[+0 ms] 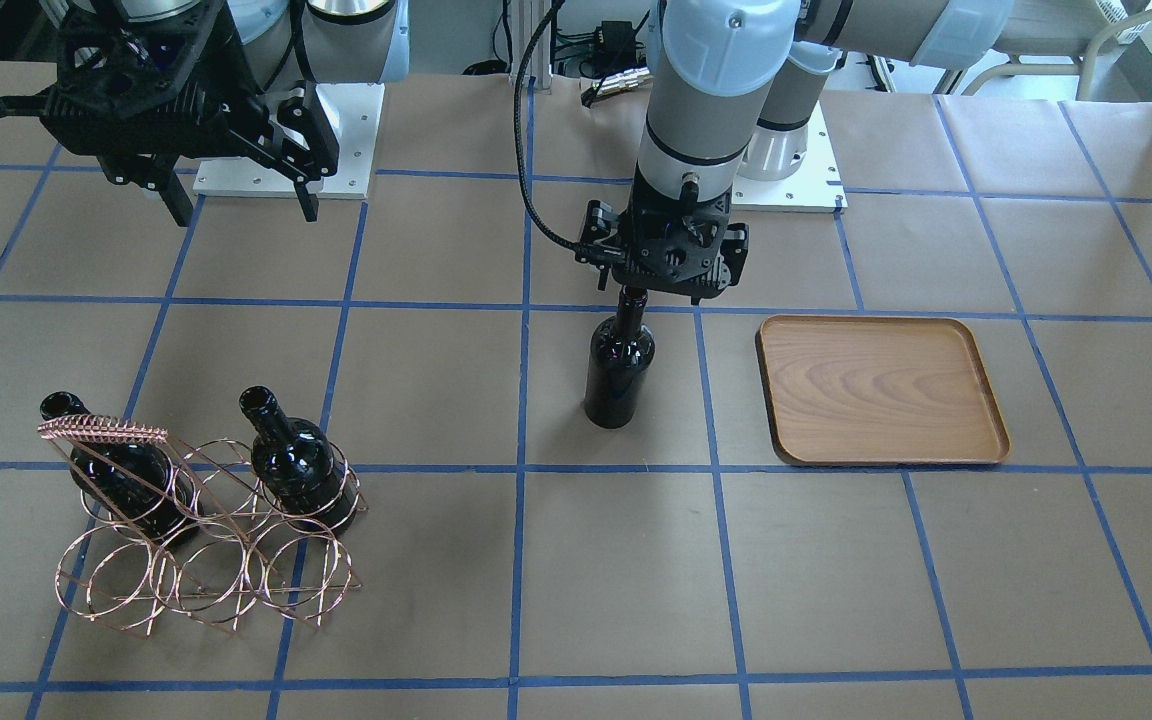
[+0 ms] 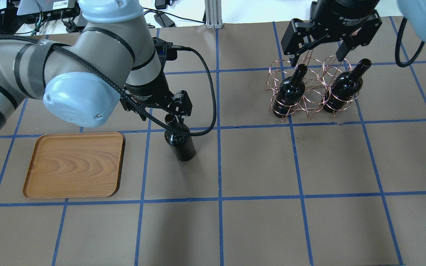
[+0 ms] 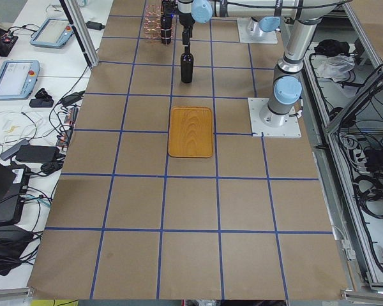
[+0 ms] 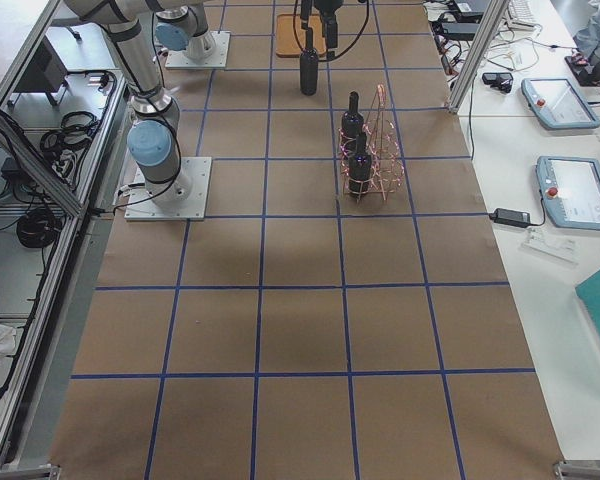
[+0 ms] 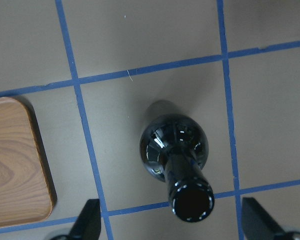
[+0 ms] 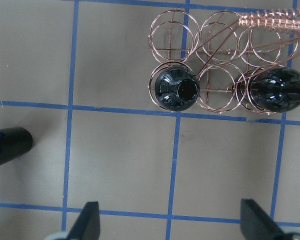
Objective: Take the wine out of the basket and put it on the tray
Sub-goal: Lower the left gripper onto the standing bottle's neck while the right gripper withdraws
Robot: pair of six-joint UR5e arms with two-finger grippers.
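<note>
The wine stands upright on the table, just beside the tray. The left gripper, released, straddles its neck; it should centre, clench firmly, then lift over the rim.

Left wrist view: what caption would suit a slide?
Open jaws over an upright wine bottle, wooden tray alongside.

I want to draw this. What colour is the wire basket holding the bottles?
The basket is shiny copper-pink wire. It shows best in the front-facing view.
</note>
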